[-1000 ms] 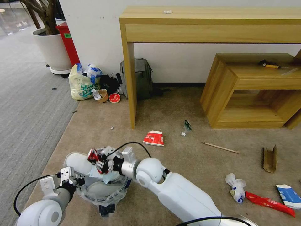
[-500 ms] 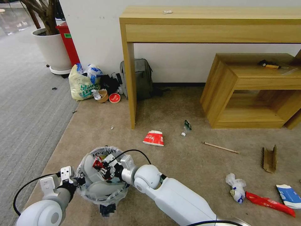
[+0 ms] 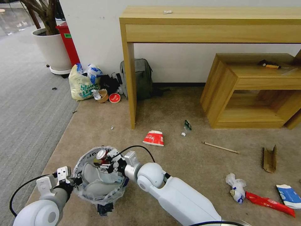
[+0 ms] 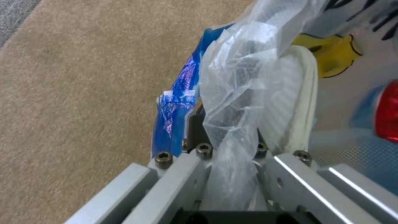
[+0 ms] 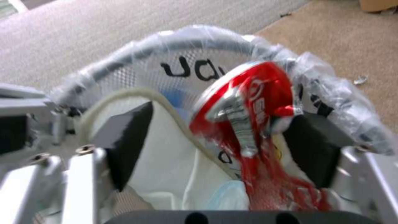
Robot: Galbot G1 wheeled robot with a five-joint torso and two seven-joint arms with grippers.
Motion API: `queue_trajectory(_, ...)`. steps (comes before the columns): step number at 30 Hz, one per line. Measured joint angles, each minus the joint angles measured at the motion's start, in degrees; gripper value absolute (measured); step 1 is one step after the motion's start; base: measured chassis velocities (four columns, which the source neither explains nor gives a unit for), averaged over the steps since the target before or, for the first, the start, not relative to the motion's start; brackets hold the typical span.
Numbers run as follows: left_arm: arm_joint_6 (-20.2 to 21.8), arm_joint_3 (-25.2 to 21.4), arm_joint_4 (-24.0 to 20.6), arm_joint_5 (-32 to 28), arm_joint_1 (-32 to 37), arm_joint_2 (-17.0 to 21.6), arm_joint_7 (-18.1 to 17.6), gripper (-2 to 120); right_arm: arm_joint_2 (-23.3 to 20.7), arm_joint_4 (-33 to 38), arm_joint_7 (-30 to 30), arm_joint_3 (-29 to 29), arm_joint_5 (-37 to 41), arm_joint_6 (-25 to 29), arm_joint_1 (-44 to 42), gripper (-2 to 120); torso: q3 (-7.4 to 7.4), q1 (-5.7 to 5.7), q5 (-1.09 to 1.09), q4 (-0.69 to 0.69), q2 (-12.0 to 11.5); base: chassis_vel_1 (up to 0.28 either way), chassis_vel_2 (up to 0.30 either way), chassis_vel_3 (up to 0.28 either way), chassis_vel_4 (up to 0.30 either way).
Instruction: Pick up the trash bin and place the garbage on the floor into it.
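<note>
Right at the bottom of the head view the left gripper (image 3: 74, 181) has its fingers clamped on the left rim of the trash bin (image 3: 82, 193), pinching the crinkly liner bag (image 4: 232, 102) along with it, and the bin is held up off the floor (image 3: 194, 163). In the left wrist view a white slipper (image 4: 296, 102) sits inside the bin against that same rim.

The right gripper (image 3: 105, 164) reaches over the bin's mouth with its fingers spread apart. The crushed red can (image 5: 248, 105) sits between the pads, touching 1 of them and clear of the other, tilted over the bin's far rim. Black lettering on the liner shows behind it but I can't read it.

The carpet in front of the bin is pretty open. On the right there's a cluster: crumpled paper (image 3: 236, 187), a red wrapper (image 3: 269, 203) just beside it, a blue-white cup (image 3: 289, 196) at the frame edge, and a cardboard scrap (image 3: 269, 158) a bit farther back. A wooden stick (image 3: 220, 147) lies mid-floor, then a flattened red-white cup (image 3: 154, 138) with writing too small to read, and a small bottle (image 3: 186, 127) near it.

Behind those, the leg of a tall wooden table (image 3: 131, 81) comes down close to the cup, and a low wooden shelf unit (image 3: 225, 88) blocks the right. Against the wall are a grey backpack (image 3: 141, 78), a yellowish bag with green print (image 3: 80, 84), a brown bowl (image 3: 103, 95) and a red lid (image 3: 114, 98). The grey ribbed carpet (image 3: 28, 110) runs along the left.
</note>
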Motion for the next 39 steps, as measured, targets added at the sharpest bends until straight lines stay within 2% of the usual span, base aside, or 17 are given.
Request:
queue_trajectory(2,0.0,-0.2,0.3,-0.2,-0.1,0.1,0.0,0,-0.1,0.5,0.2,0.9,0.3,0.0,0.0,91,0.0,0.0,0.0,0.0,0.0,0.0,0.0,0.0,0.0)
queue_trajectory(6,0.0,-0.2,0.5,-0.4,-0.3,0.1,0.3,0,-0.1,0.6,0.2,1.2,0.5,-0.1,0.0,100,0.0,0.0,0.0,0.0,0.0,0.0,0.0,0.0,0.0)
queue_trajectory(29,0.0,0.1,1.9,-0.6,-1.4,0.2,0.1,0,0.2,0.0,0.5,-0.7,3.3,0.0,-0.9,100,0.0,0.0,0.0,0.0,0.0,0.0,0.0,0.0,0.0)
queue_trajectory(39,0.0,-0.2,2.6,-0.7,-1.8,0.1,0.0,0,0.1,5.5,0.5,0.3,4.8,0.8,0.0,100,0.0,0.0,0.0,0.0,0.0,0.0,0.0,0.0,0.0)
